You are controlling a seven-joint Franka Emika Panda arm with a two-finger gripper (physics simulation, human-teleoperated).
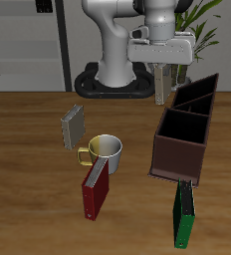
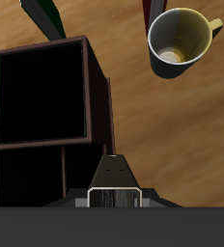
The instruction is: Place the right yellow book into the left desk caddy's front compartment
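The long dark brown-black open-topped desk caddy (image 1: pixel 187 129) runs from the surface's (image 1: pixel 28 189) back edge toward its front edge. A green book (image 1: pixel 184 213) stands just before the caddy's front end. The white mug (image 1: pixel 105 151) sits mid-surface, beside the caddy; a dark red book (image 1: pixel 96 190) leans just before it, and the grey-tan grid-textured book (image 1: pixel 73 127) stands behind it, apart.

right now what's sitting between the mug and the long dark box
Nothing. Only bare tabletop runs between the mug and the box. The exterior view shows the gap, and the wrist view confirms plain wood there.
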